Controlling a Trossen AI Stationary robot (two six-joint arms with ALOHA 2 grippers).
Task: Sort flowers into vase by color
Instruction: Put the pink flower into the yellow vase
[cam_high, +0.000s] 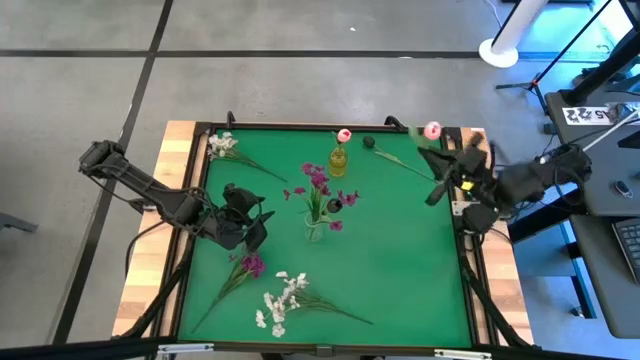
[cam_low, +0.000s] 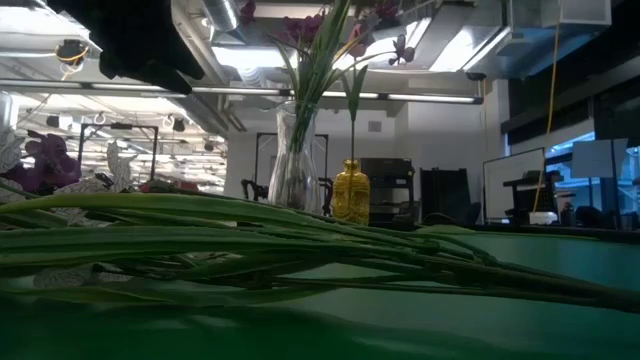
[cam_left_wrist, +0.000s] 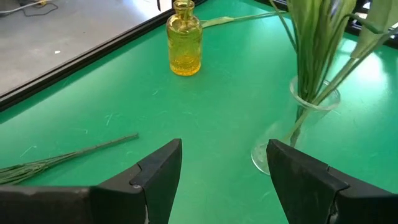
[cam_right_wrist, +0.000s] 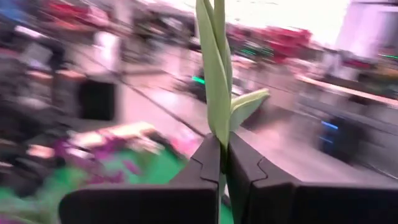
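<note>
Nearest my low camera lie long green stems (cam_low: 300, 250), flat across the bench (cam_high: 400, 260); from there I go to the pincers. My right pincer (cam_right_wrist: 224, 163) is clamped shut on a green tulip stem (cam_right_wrist: 216, 81), fingers pressed together around it; in the high view it sits at the bench's right edge, raised I think, though the wrist picture is too smeared to be sure, with a pink tulip bud (cam_high: 432, 130) near the far rim just beside it. My left pincer (cam_left_wrist: 224, 171) stands with fingers spread wide, holding nothing, well above the green surface near the clear glass vase (cam_left_wrist: 305, 124). That vase holds the magenta-purple blossoms (cam_high: 322, 185) at mid-bench; just beyond it the yellow bottle (cam_high: 338, 160) carries one pink bud (cam_high: 344, 135). Further out, a white sprig (cam_high: 222, 146) lies in the far left corner; a purple sprig (cam_high: 250, 265) and a white cluster (cam_high: 282, 300) lie towards the near edge; a dark bloom (cam_high: 368, 143) lies near the far rim.
</note>
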